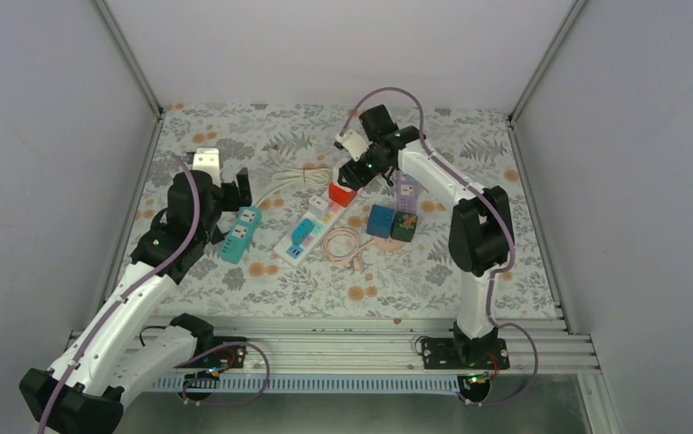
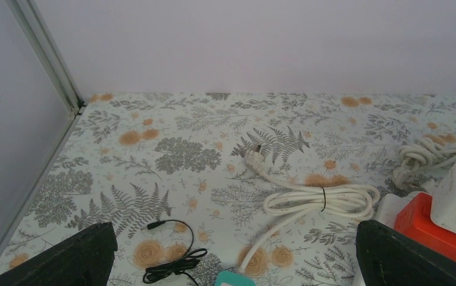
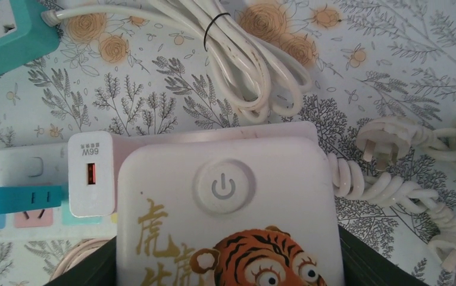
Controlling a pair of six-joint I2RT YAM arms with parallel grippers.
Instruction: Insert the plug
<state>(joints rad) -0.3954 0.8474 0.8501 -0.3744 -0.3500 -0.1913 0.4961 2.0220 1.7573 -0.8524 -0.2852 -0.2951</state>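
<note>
my right gripper (image 1: 353, 177) squeezes the tiger plug block (image 3: 228, 202) just over the far end of the white power strip (image 1: 311, 226). my left gripper (image 1: 232, 194), left of the strip, is wide open and holds nothing. if i push down crooked, the pins may miss the holes and the strip may slide.

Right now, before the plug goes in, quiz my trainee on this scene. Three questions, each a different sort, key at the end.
1. True or false: the left end effector is closed on the teal socket block.
2. The right end effector grips: A a pink cable; B the white tiger-print cube; C a blue adapter.
3. Fill in: the white 66W charger sits on the white power ____.
Key: 1 false, it is open and holds nothing; 2 B; 3 strip.
</note>
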